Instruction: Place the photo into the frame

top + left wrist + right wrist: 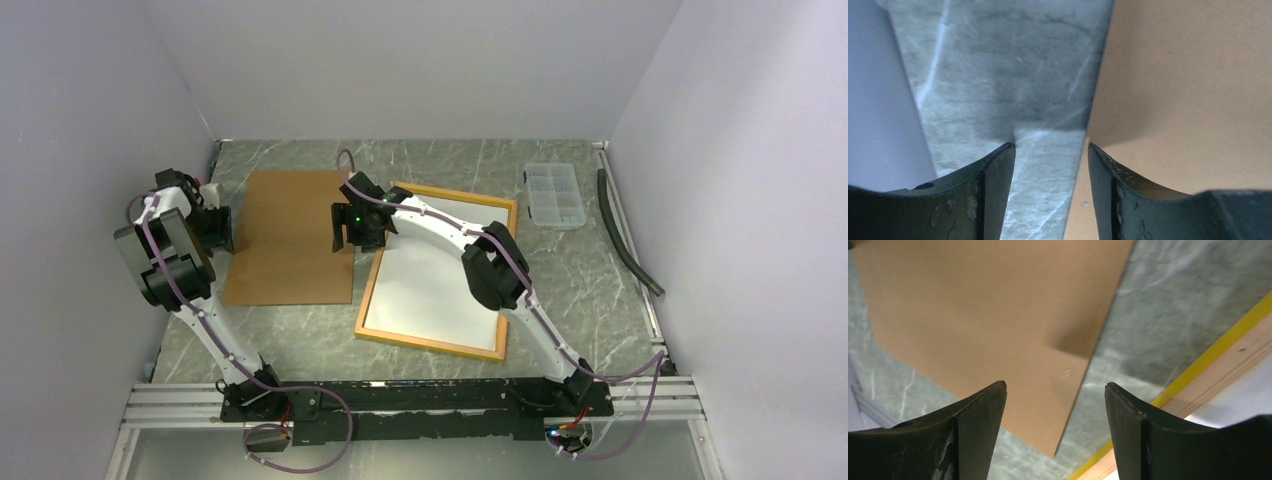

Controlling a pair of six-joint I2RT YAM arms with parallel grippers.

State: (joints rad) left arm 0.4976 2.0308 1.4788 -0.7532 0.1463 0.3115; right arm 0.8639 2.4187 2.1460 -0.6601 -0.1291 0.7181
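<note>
The frame (pixel 430 345) lies flat on the counter (pixel 580 270), right of centre, and the photo (pixel 435 275) sits inside it with its white back up. A brown backing board (pixel 290 235) lies just left of it. The right gripper (pixel 1055 385) hangs over the gap between board and frame, jaws apart and empty. The left gripper (pixel 1050 147) is at the board's left edge, also open and holding nothing.

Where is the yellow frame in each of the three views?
Top external: frame lies flat right of centre, beside the brown board.
Left wrist: not in it.
Right wrist: lower right corner, yellow edge and wood strip.
Shared landmark: the board, left of centre from above, right half of left wrist, upper left of right wrist.
</note>
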